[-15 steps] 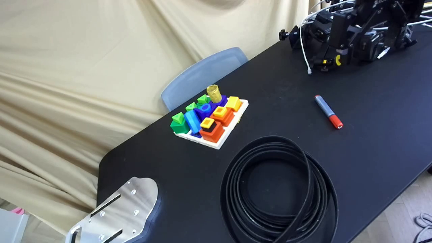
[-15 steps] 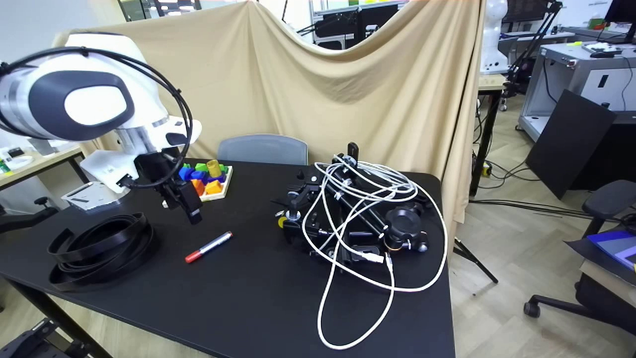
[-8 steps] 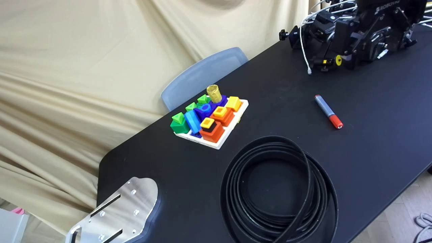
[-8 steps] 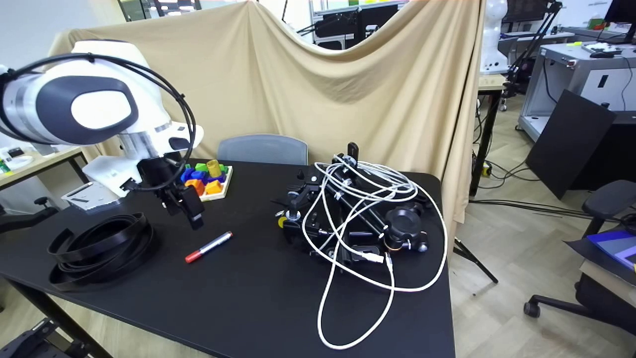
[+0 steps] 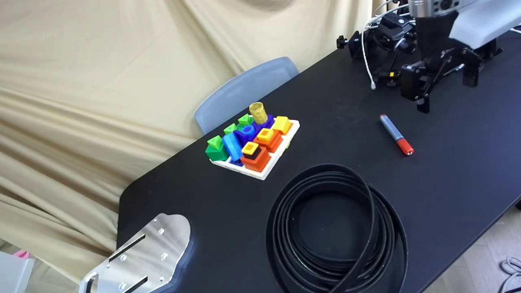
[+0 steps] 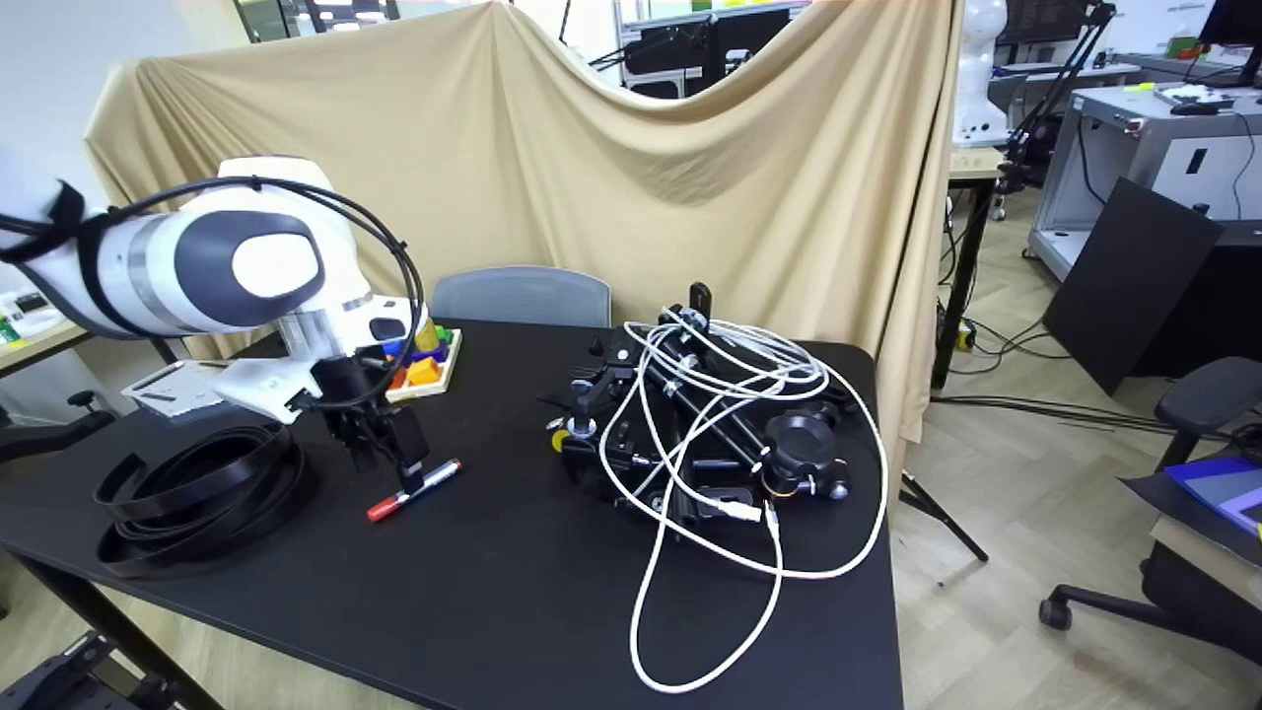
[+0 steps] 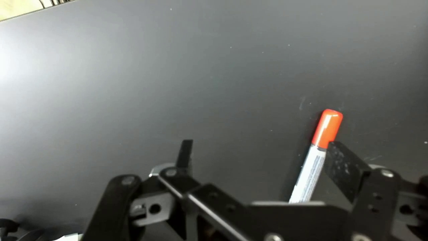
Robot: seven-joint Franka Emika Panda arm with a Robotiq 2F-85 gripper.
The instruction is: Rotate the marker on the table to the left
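Because one black finger (image 7: 344, 169) of your jointed two-finger gripper (image 7: 261, 152) overlaps the slim, red-capped, pale-barrelled marker (image 5: 395, 133) in the wrist view, a straight descent may pin it against the matte black desk (image 5: 338, 138) or set it rolling. Your gripper is spread wide and has hold of nothing; closing it this off-centre would probably shove the marker sideways before gripping. The marker lies near the coil of flat black strap (image 6: 212, 498), not touching it.

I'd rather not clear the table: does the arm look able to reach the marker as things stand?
Probably yes: the open pincer hangs near the marker, and nothing shows between them; the coil lies apart.
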